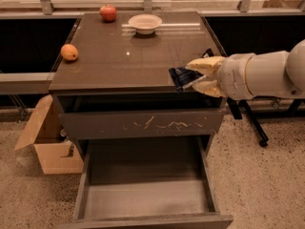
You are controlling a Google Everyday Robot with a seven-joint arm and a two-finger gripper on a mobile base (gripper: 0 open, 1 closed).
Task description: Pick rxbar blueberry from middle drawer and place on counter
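The rxbar blueberry (180, 77), a dark navy wrapper with pale print, is held in my gripper (193, 75) over the front right edge of the counter (124, 61). The cream fingers (206, 65) are shut on it, one above and one below. My white arm comes in from the right. The middle drawer (143, 197) stands pulled out below, its grey floor bare. Above it is the scratched drawer front (143, 124), shut.
On the counter stand a red apple (108, 12) at the back, a white bowl (145, 23) beside it and an orange (69, 52) at the left edge. An open cardboard box (47, 142) sits on the floor left of the cabinet. A chair base (252, 123) is behind my arm.
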